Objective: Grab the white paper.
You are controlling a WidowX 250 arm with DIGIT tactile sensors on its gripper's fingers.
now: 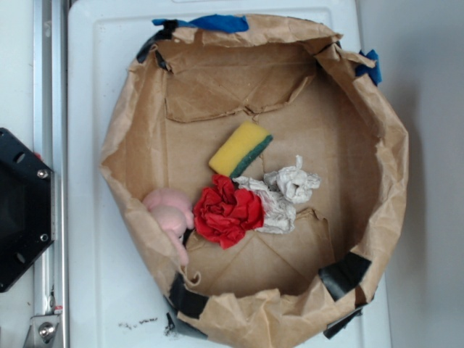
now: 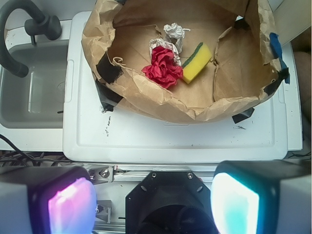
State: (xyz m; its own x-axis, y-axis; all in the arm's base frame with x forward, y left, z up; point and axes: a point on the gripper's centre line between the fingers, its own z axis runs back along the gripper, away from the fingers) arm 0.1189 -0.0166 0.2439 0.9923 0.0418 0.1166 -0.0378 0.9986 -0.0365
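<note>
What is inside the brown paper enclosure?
Crumpled white paper wad, red crumpled paper wad, yellow-green sponge, pink soft object inside brown paper enclosure. What lies beneath them is hidden.

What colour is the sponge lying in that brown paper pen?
The sponge is yellow with a dark green scrubbing layer; the exterior view shows it best.

Gripper: two broad, rounded finger pads, one glowing pink-magenta, the other cyan-teal, each in a pale grey housing. Base: black, angular, with small silver screws. Black mount plate, angular, bearing silver screws.
</note>
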